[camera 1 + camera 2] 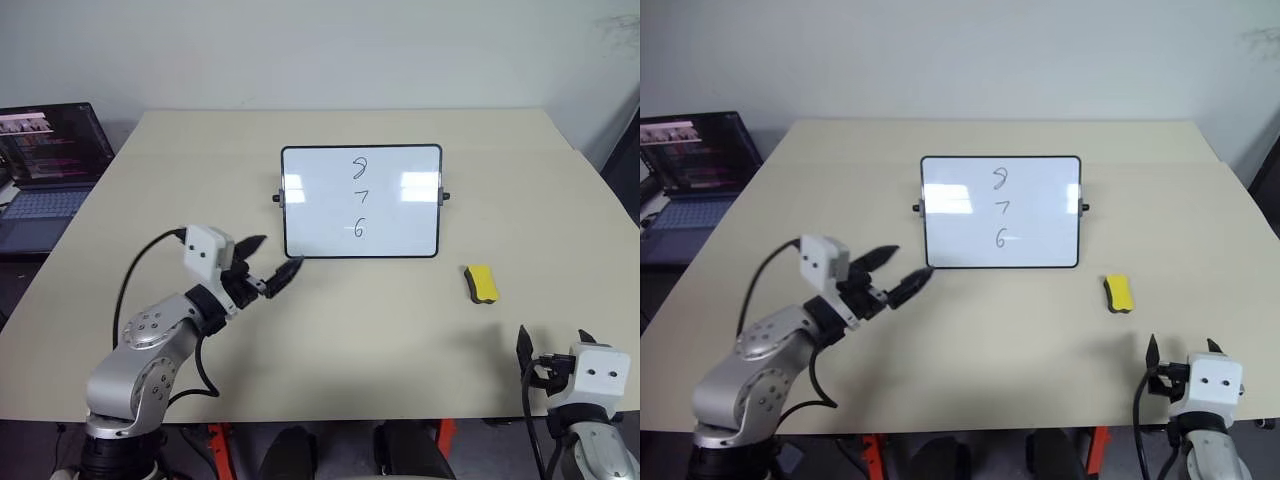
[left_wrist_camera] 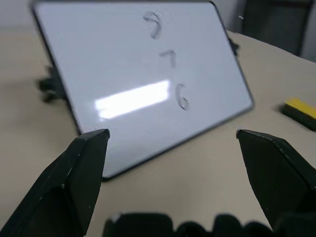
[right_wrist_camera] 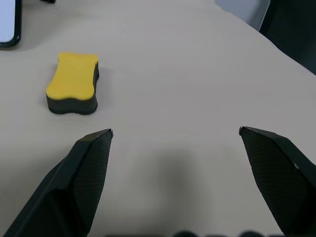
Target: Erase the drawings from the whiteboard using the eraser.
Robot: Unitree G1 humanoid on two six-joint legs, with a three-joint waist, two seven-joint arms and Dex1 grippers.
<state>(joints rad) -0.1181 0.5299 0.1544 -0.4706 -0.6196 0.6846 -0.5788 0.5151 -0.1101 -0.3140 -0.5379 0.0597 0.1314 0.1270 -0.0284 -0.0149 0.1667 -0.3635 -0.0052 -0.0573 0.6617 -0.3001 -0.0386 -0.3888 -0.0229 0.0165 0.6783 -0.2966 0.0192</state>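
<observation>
Three drawings [image 1: 359, 196] remain on the whiteboard [image 1: 400, 215], propped mid-counter. The eraser [image 1: 481, 283] lies toward the counter's right edge, ahead of the right gripper [image 1: 1180, 350], jaws wide and empty. The left gripper [image 1: 268, 260], also wide and empty, nears the board's corner, probably to steady it.

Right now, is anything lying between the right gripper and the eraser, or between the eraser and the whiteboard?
Nothing visible. Bare table separates the open right gripper from the eraser, and also the eraser from the whiteboard. The left gripper sits off the board's other lower corner.
</observation>
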